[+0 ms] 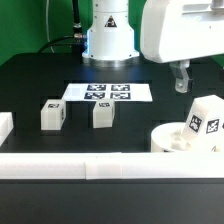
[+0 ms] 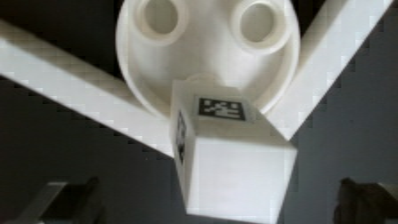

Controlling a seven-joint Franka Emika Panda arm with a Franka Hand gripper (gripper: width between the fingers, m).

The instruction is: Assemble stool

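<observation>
– Three legs in this kit: where are they, nearest first?
– Nearest of all, the long white border rail (image 1: 100, 165) runs along the table's front edge. Just behind it, on the exterior view's right, the round, thick white plastic seat (image 1: 168, 140) lies in a corner where two rails meet. A small blocky white tagged leg (image 1: 206, 118) rests on it, tilted. Two round sockets (image 2: 160, 18) in the seat show open beyond that leg. Whether it sits in a socket, I cannot tell.
– And the other two?
– Farther back and leftward, on the black table (image 1: 30, 85), stand the left leg (image 1: 52, 115) and the middle leg (image 1: 102, 113), near each other, not touching. Behind them lies the marker board (image 1: 108, 92).
– Your jaws?
– My gripper (image 1: 181, 80) hangs above the seat, its fingers (image 2: 68, 200) spread wide, gripping nothing.
</observation>
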